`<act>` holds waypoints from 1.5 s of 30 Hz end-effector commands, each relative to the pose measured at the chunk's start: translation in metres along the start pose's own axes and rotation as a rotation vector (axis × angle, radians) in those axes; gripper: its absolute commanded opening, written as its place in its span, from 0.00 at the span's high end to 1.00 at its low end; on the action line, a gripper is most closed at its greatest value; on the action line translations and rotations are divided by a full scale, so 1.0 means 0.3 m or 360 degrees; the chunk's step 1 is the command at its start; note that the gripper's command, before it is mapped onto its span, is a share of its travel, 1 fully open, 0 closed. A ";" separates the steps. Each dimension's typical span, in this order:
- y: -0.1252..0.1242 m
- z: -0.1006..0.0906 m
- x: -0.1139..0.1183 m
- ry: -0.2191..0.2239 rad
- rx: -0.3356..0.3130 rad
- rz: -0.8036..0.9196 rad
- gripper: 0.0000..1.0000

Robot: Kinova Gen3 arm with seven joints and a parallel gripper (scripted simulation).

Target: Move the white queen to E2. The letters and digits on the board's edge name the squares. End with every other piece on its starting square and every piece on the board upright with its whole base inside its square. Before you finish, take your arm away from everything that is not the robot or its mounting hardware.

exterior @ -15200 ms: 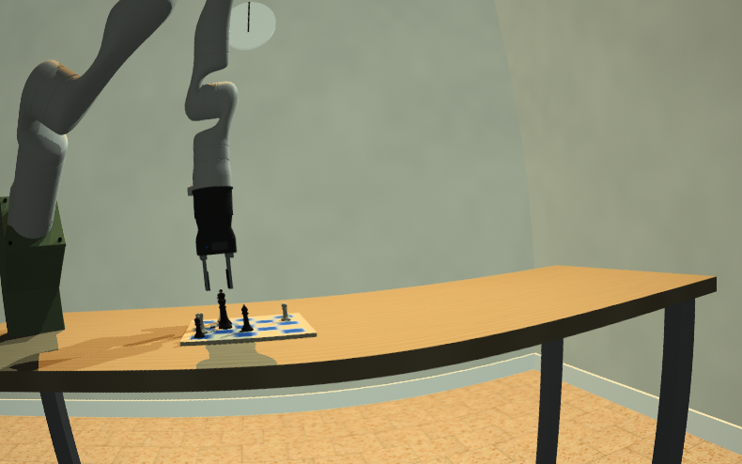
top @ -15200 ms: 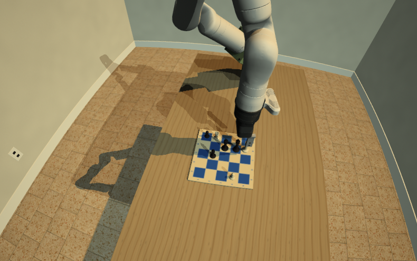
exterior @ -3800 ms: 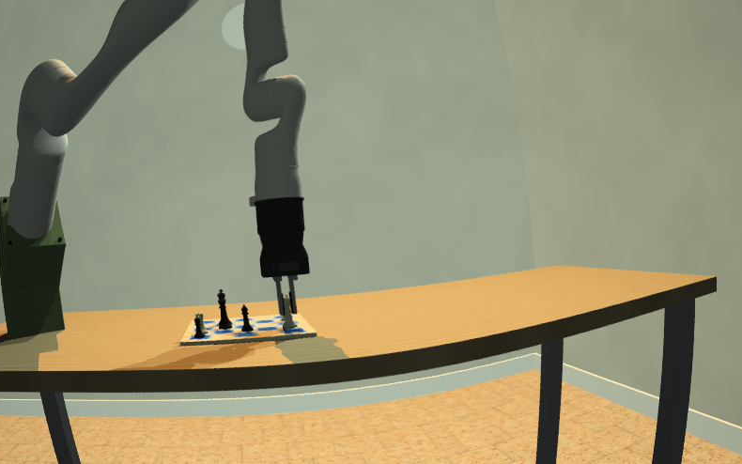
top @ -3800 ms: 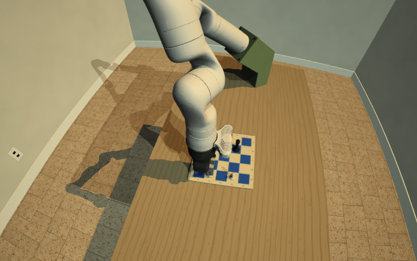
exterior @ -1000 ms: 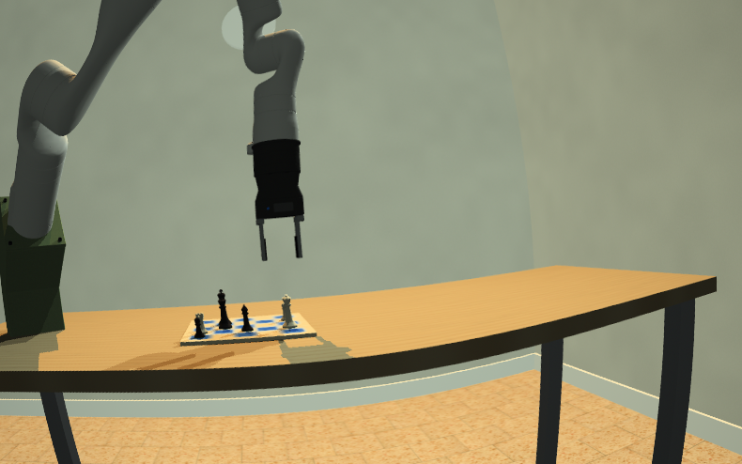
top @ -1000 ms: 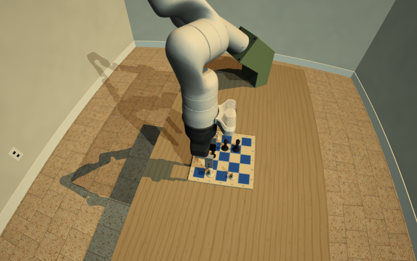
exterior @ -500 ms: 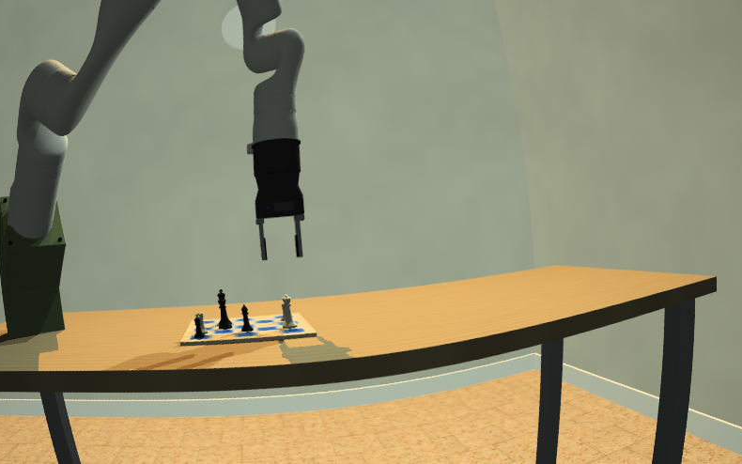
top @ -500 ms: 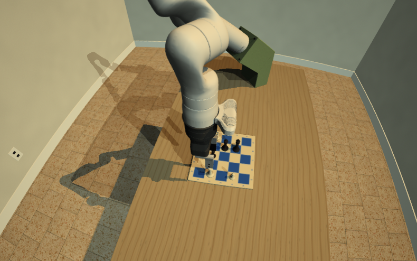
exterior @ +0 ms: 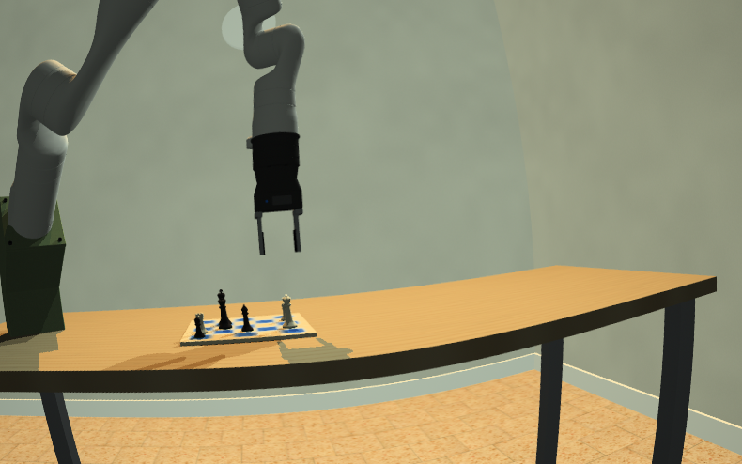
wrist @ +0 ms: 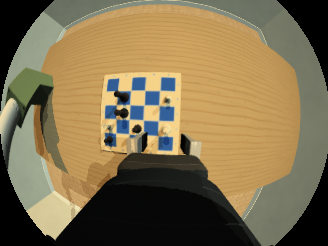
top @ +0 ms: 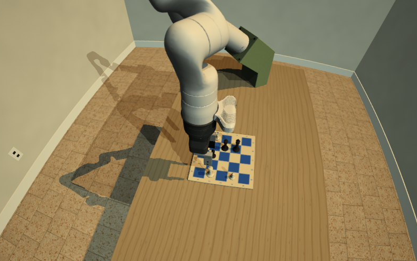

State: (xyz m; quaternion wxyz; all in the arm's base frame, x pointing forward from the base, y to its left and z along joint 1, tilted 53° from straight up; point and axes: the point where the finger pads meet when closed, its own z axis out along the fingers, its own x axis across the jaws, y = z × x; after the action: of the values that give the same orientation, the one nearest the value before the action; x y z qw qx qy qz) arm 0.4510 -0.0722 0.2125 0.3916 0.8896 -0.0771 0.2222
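Observation:
The blue and cream chessboard (top: 221, 160) lies on the wooden table. The white queen (top: 209, 170) stands upright on a square near the board's front left corner. It also shows in the exterior view (exterior: 286, 311) and in the wrist view (wrist: 167, 133). My gripper (exterior: 278, 248) is open and empty. It hangs high above the board, roughly over the queen, and well clear of all pieces. Its fingers also show in the wrist view (wrist: 166, 149). The square labels are too small to read.
Two tall black pieces (top: 225, 145) (top: 236, 146) stand near the board's far edge, and a smaller black one (top: 213, 153) stands beside the arm. A small white piece (top: 231, 176) stands at the front edge. Another white piece (top: 216, 135) is partly hidden behind the arm. The green arm base (top: 256, 56) is at the far end of the table.

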 end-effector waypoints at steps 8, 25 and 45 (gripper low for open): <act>-0.014 -0.120 0.008 0.0016 0.0021 -0.0004 0.00; -0.013 -0.188 0.008 0.0016 0.0021 -0.0004 0.00; -0.013 -0.188 0.008 0.0016 0.0021 -0.0004 0.00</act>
State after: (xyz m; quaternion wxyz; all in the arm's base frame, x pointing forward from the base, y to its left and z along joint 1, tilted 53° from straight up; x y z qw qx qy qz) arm 0.4351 -0.0290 0.2443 0.3865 0.8911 -0.0731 0.2264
